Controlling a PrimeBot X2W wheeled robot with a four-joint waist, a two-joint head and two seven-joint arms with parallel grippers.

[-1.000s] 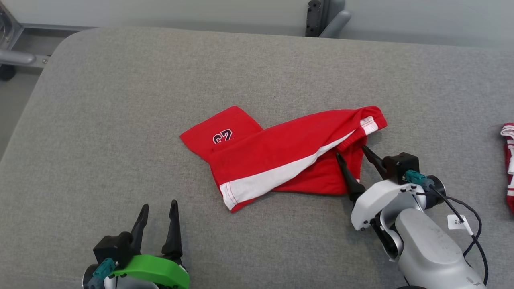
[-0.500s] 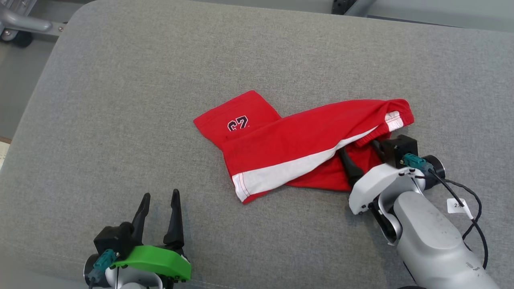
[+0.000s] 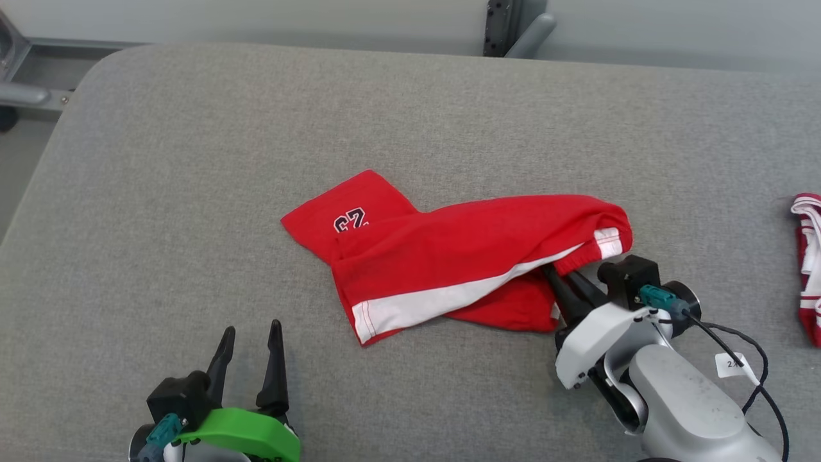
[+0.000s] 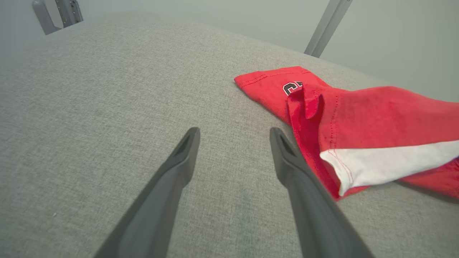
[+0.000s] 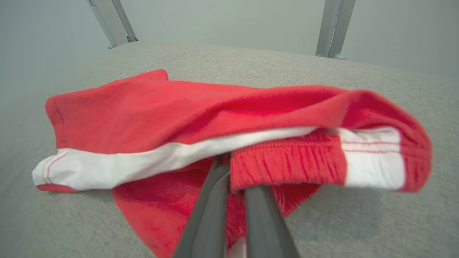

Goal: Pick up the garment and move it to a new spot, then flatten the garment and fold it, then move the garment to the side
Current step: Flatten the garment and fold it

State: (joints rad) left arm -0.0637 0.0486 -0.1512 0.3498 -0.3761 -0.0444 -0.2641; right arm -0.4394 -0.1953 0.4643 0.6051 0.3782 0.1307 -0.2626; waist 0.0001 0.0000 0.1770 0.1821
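The garment is a pair of red shorts with a white side stripe and a dark number print, lying crumpled in the middle of the grey padded table. My right gripper is at its right end, shut on the waistband cloth, which bunches between the two fingers in the right wrist view. At the lower left, my left gripper stands open over bare table, apart from the garment's leg hem.
A second red and white piece of cloth lies at the table's right edge. Metal frame posts stand behind the far edge. The table's left corner is rounded, with floor beyond.
My right gripper has pushed into the garment's right end and shut on the waistband. The head camera shifted and came back. The left gripper stays open in place.
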